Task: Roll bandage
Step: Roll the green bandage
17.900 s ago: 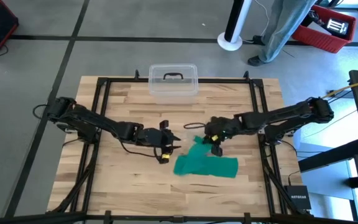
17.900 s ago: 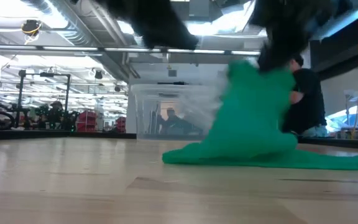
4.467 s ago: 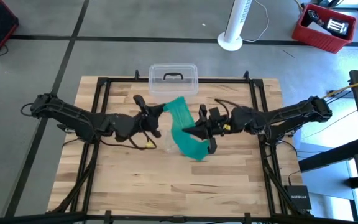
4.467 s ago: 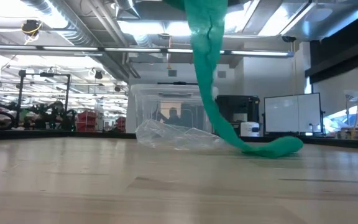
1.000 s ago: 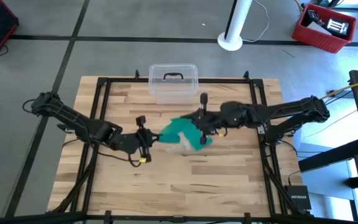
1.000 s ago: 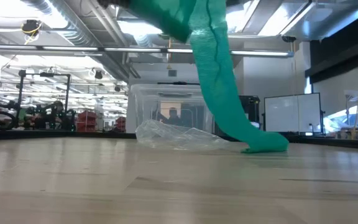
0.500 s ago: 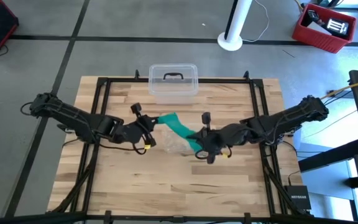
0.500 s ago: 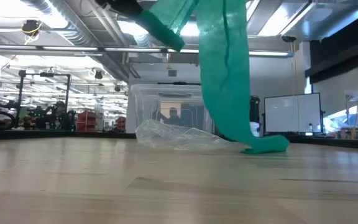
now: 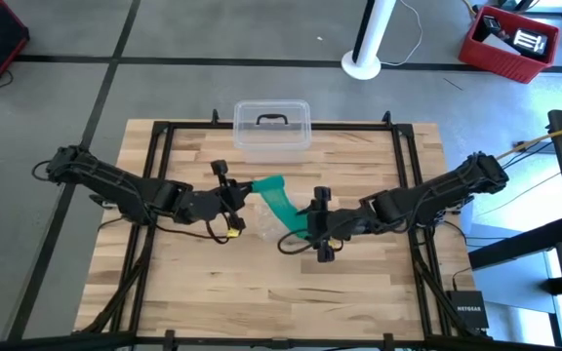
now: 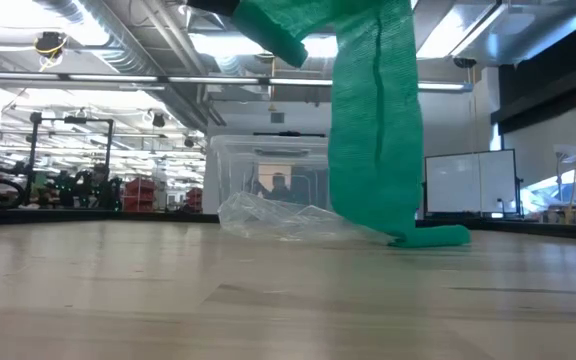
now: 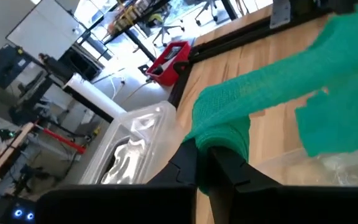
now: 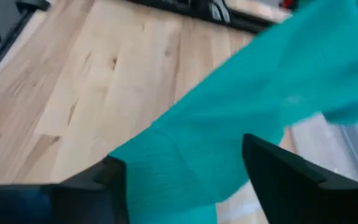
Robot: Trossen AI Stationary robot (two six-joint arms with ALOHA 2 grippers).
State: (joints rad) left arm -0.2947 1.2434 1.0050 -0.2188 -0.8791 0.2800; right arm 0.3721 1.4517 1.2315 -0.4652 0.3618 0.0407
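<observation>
The teal-green bandage (image 9: pixel 283 205) stretches as a strip from my left gripper (image 9: pixel 245 191) down past my right gripper (image 9: pixel 302 232) near the table's middle. In the low view the bandage (image 10: pixel 373 120) hangs broad from above, and its lower end (image 10: pixel 433 237) lies on the wood. My left gripper (image 11: pixel 209 163) is shut on the bandage's upper end. My right gripper (image 12: pixel 191 171) is open, one finger on each side of the strip. My left gripper pinches the bandage's bunched upper end (image 11: pixel 219 132) between its two fingers, coming nearly level from the table's left. That end is lifted clear, and the strip runs away from it, slanting down to the table. Whether my right gripper's fingers (image 12: pixel 272 165) touch the strip cannot be told.
A crinkled clear plastic wrapper (image 10: pixel 288 218) lies on the table under the strip. A clear lidded box (image 9: pixel 272 128) stands at the far edge, in the middle. A black frame (image 9: pixel 154 156) borders the table top.
My right gripper has gone up and toward the near edge, rolled, and opened, letting go of the bandage. My left gripper has shifted a little toward the far edge and turned, now shut on the upper end. The bandage now hangs in a narrower strip, and its lower end stays on the table.
</observation>
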